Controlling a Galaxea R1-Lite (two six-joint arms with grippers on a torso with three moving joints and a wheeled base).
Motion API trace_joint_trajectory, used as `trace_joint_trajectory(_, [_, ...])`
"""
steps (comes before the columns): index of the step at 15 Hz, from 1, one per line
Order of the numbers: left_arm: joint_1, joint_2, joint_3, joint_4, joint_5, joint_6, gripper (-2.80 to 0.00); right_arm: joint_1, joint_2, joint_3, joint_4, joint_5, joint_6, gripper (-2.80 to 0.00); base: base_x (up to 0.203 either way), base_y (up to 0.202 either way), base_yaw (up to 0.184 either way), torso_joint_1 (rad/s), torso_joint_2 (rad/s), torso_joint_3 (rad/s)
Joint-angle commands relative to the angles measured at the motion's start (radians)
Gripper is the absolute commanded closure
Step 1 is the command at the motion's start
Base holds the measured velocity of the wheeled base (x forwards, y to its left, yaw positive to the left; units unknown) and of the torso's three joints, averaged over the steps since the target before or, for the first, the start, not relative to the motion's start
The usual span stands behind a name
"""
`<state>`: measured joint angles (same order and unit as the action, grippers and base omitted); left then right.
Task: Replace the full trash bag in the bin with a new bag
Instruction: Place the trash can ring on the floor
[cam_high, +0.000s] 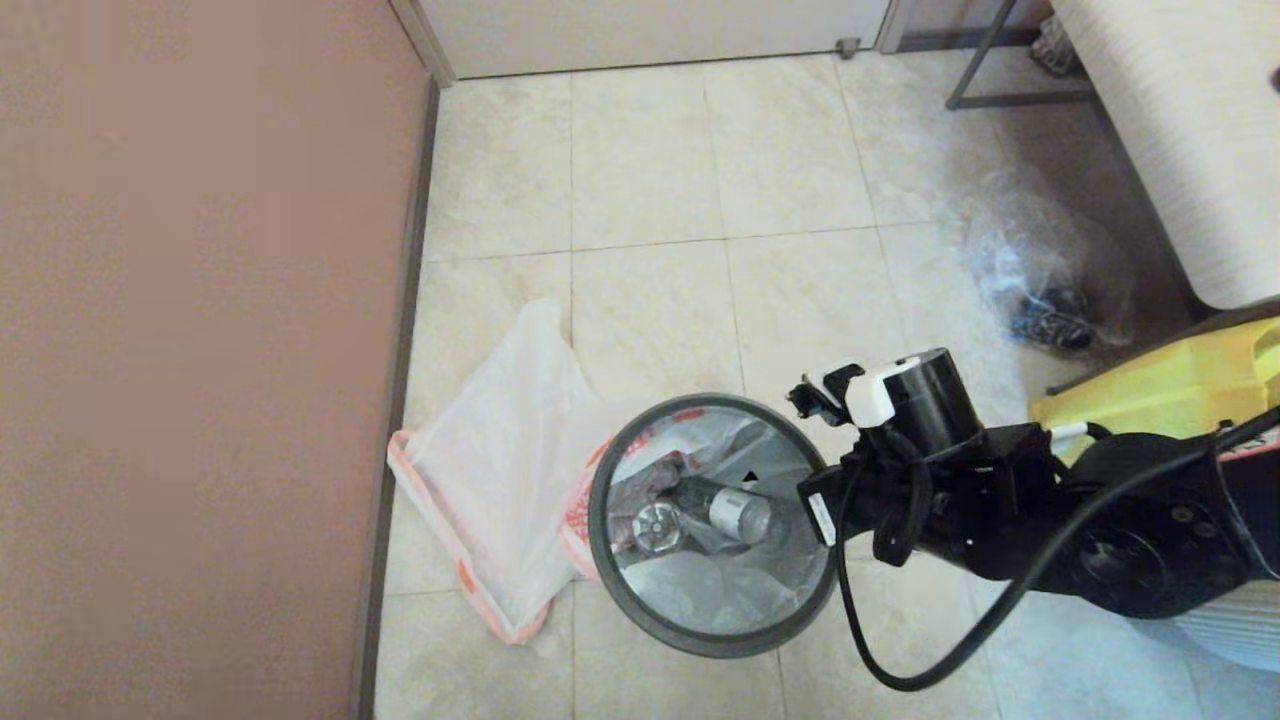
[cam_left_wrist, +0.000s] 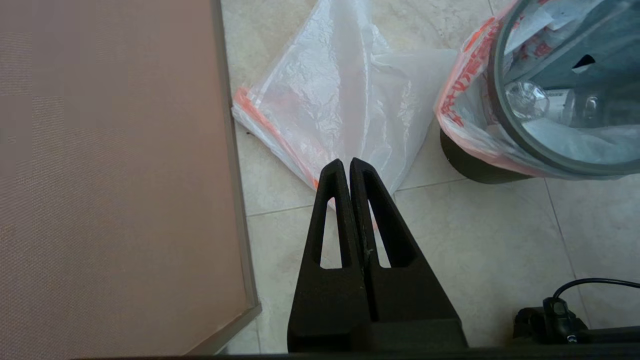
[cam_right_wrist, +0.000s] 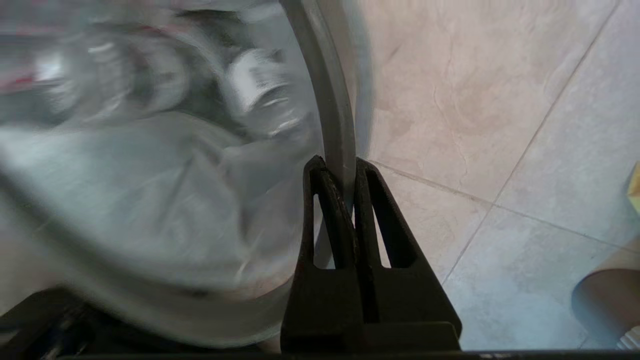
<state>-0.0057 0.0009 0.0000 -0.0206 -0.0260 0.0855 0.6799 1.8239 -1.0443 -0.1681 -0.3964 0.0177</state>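
The black bin (cam_left_wrist: 470, 167) stands on the tiled floor with its dark-grey hoop (cam_high: 700, 640) on top. A clear full trash bag (cam_high: 700, 590) with bottles (cam_high: 735, 510) fills it, and its orange-printed edge (cam_left_wrist: 465, 120) is folded out under the hoop. A new clear bag (cam_high: 500, 470) with an orange hem lies flat on the floor to the bin's left. My right gripper (cam_right_wrist: 340, 165) is shut on the hoop (cam_right_wrist: 330, 100) at the bin's right side. The left gripper (cam_left_wrist: 346, 162) is shut and empty, hanging above the floor near the new bag (cam_left_wrist: 340, 100).
A brown wall panel (cam_high: 200, 350) runs close along the left of the new bag. At the back right lie a crumpled clear bag (cam_high: 1040, 280), a yellow object (cam_high: 1170, 385) and a white bench (cam_high: 1180, 130). A black cable (cam_high: 900, 670) loops beside the bin.
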Motion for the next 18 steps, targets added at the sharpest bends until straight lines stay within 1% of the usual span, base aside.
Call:
trace_joint_trajectory(1, [0.000,0.001,0.011,0.000,0.000,0.000,0.00,0.028,-0.105,0.027,0.026,-0.001,0.005,0.00,0.000,0.000,0.000,0.000,0.00,0.000])
trace_joint_trajectory(3, [0.000,0.001,0.011,-0.001,0.000,0.000,0.00,0.076,-0.176,0.045,0.129,0.001,0.055,0.00,0.000,0.000,0.000,0.000,0.00,0.000])
trace_joint_trajectory(5, [0.000,0.001,0.011,-0.001,0.000,0.000,0.00,0.090,-0.248,0.052,0.208,0.008,0.098,0.00,0.000,0.000,0.000,0.000,0.00,0.000])
trace_joint_trajectory(8, [0.000,0.001,0.011,-0.001,0.000,0.000,0.00,0.090,-0.377,0.075,0.323,0.039,0.153,0.00,0.000,0.000,0.000,0.000,0.00,0.000])
trace_joint_trajectory(10, [0.000,0.001,0.011,-0.001,0.000,0.000,0.00,0.051,-0.487,0.103,0.416,0.045,0.202,0.00,0.000,0.000,0.000,0.000,0.00,0.000])
trace_joint_trajectory(11, [0.000,0.001,0.011,0.000,0.000,0.000,0.00,0.002,-0.535,0.133,0.453,0.047,0.215,0.00,0.000,0.000,0.000,0.000,0.00,0.000])
trace_joint_trajectory(12, [0.000,0.001,0.011,-0.001,0.000,0.000,0.00,-0.067,-0.565,0.175,0.482,0.048,0.216,0.00,0.000,0.000,0.000,0.000,0.00,0.000])
trace_joint_trajectory(14, [0.000,0.001,0.011,-0.001,0.000,0.000,0.00,-0.212,-0.599,0.262,0.501,0.067,0.182,0.00,0.000,0.000,0.000,0.000,0.00,0.000])
trace_joint_trajectory(16, [0.000,0.001,0.011,-0.001,0.000,0.000,0.00,-0.376,-0.586,0.315,0.490,0.153,0.131,0.00,0.000,0.000,0.000,0.000,0.00,0.000])
trace_joint_trajectory(18, [0.000,0.001,0.011,-0.001,0.000,0.000,0.00,-0.507,-0.477,0.333,0.413,0.243,0.086,0.00,0.000,0.000,0.000,0.000,0.00,0.000])
